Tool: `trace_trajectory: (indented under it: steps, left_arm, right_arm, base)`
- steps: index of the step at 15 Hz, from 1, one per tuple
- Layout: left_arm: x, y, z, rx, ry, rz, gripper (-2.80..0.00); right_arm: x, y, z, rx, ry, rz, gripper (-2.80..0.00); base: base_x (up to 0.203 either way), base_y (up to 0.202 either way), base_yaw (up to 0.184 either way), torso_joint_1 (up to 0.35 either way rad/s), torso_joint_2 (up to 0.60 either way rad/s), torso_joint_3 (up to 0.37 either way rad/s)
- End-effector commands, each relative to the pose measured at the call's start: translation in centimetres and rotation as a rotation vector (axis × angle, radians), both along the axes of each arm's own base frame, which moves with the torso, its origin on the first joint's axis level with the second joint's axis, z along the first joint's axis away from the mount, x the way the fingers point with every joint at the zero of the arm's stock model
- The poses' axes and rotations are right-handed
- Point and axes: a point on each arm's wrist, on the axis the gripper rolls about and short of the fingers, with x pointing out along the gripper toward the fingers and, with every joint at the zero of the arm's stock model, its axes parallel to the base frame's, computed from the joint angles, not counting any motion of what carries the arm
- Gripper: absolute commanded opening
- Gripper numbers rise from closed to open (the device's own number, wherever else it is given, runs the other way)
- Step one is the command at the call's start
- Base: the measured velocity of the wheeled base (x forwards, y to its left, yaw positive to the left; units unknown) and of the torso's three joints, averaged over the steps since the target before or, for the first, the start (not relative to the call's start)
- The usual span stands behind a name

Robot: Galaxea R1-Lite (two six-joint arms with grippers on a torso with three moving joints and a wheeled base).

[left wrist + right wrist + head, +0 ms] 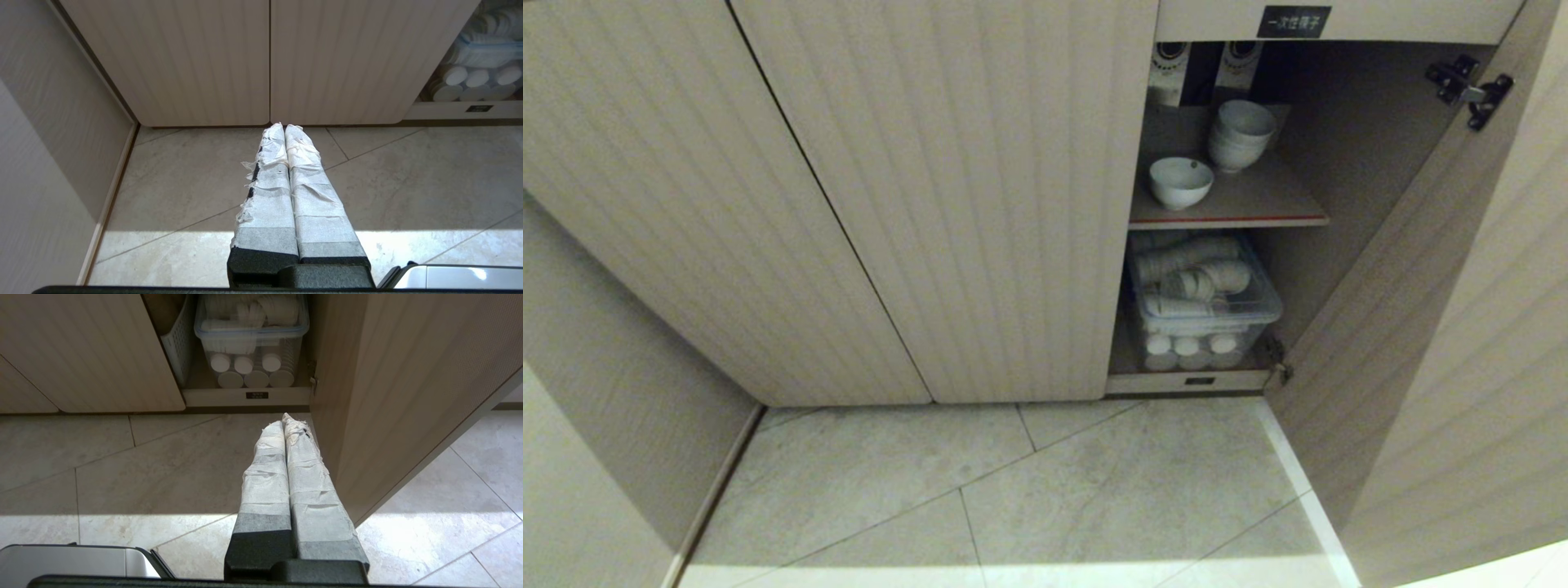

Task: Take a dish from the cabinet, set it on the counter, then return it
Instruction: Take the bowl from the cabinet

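While the cabinet stands with its right door swung open, the dish sits alone on the red-edged shelf, just beside the stack of bowls. Down below, a clear bin holds more white ware. Left claw is clenched over the floor tiles; right claw is clenched too, empty, near the open door.
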Motion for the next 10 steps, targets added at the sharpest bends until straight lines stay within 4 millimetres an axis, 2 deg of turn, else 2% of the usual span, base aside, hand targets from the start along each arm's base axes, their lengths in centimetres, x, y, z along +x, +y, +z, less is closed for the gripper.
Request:
trace_trajectory:
  steps: [1,10]
  left_arm:
    - [0.0,0.0,0.0,-0.001,0.0,0.001,-2.8]
    - [0.0,0.0,0.0,-0.001,0.0,0.001,-2.8]
  right_arm:
    - [0.0,0.0,0.0,0.0,-0.001,-0.001,-2.8]
    - [0.0,0.0,0.0,0.0,-0.001,-0.001,-2.8]
  base:
    - [0.0,0.0,0.0,0.0,0.0,0.0]
    - [0.0,0.0,0.0,0.0,0.0,0.0]
